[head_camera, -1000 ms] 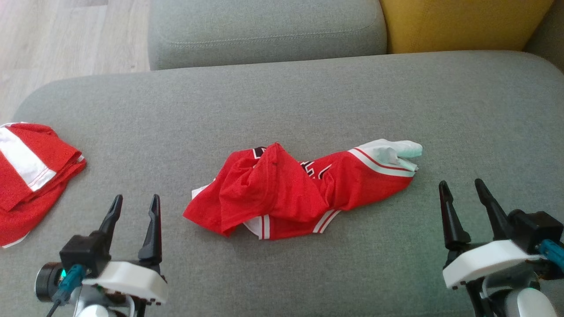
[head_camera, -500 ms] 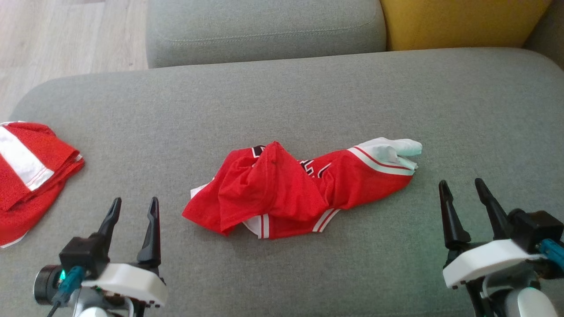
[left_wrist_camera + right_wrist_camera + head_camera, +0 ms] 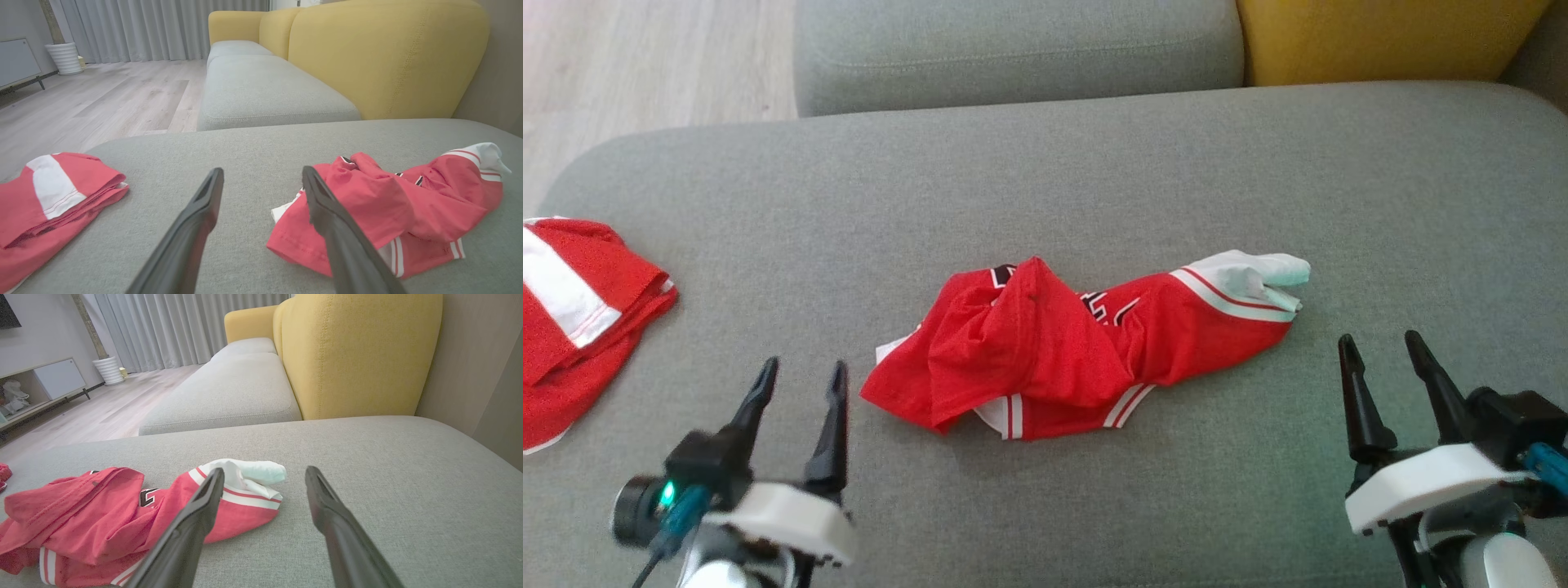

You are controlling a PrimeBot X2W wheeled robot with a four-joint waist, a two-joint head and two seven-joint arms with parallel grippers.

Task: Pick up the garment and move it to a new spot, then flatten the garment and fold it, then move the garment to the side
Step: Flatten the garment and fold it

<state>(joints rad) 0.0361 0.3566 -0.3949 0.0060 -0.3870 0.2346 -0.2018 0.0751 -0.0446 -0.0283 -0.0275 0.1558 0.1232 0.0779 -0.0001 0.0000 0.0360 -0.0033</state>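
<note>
A wide grey seat cushion (image 3: 1094, 180) spans most of the head view, with a second grey cushion (image 3: 1013, 49) behind it at the top. A yellow backrest (image 3: 1380, 41) is in the upper right and pale wooden floor (image 3: 645, 65) in the upper left. The garment (image 3: 1054, 359), red with white and black trim, lies crumpled in the middle of the frame, its white-banded end reaching toward the right. A folded red and white cloth (image 3: 580, 318) sits at the left edge, well apart from it. The left gripper (image 3: 803, 367) hovers at the lower left near the garment's left edge, jaws spread wide and empty. The right gripper (image 3: 1378, 340) at the lower right is likewise spread wide, holding nothing.
</note>
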